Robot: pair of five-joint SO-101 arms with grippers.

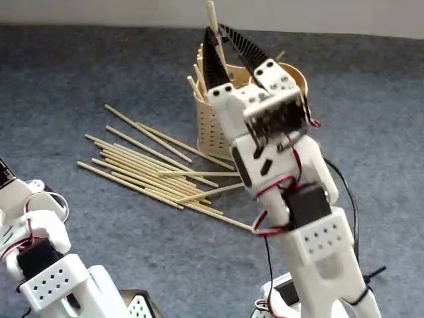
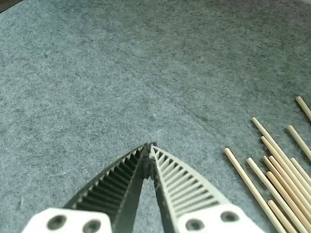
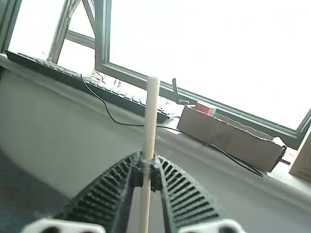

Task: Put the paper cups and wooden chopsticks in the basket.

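grey felt-like worktop (image 1: 79, 66) lies under my left hand (image 2: 149, 145), which hangs low, fingers pressed together on nothing, parked clear of the work, i judge, so it does not get in the other arm's way. just beside it begin the loose chopsticks (image 1: 152, 172), a fanned heap lying flat and crossing one another; i count well over a dozen, but they overlap too much for an exact tally. beyond the heap stands the basket (image 1: 211, 136), cream and slatted, with five or six stick ends poking above its rim, so some of the task looks done. a tan round rim (image 1: 296, 76) shows behind it; it may be one paper cup, though i cannot tell. farthest, above the basket, my right hand (image 1: 216, 31) pinches one chopstick (image 3: 151, 121) nearer its upper end. i hold it upright, i judge, so that it can drop end-first between the sticks already standing.
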